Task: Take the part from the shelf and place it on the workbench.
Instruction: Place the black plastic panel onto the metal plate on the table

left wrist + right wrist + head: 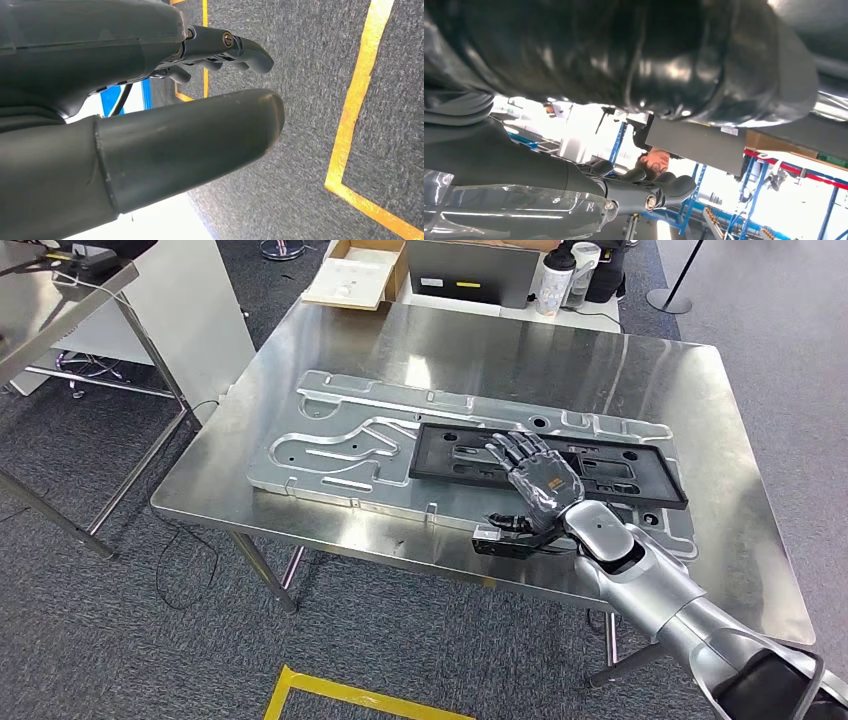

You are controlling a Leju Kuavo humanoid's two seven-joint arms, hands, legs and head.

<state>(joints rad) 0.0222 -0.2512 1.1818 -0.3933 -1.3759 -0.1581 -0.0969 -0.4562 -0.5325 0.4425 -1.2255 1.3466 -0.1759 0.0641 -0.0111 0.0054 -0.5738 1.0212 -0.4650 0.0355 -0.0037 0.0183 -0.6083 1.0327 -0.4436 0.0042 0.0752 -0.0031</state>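
Placement step appears complete: the black part lies flat on the silver plate on the workbench. Right hand rests spread above it, holding nothing. Next: withdraw clear.

I can't read any text, brand or number from my feeds. A white label sits on the edge of a grey panel in the right wrist view, but its print is too small to make out. A laptop beyond the counter carries yellow and white stickers, also illegible.
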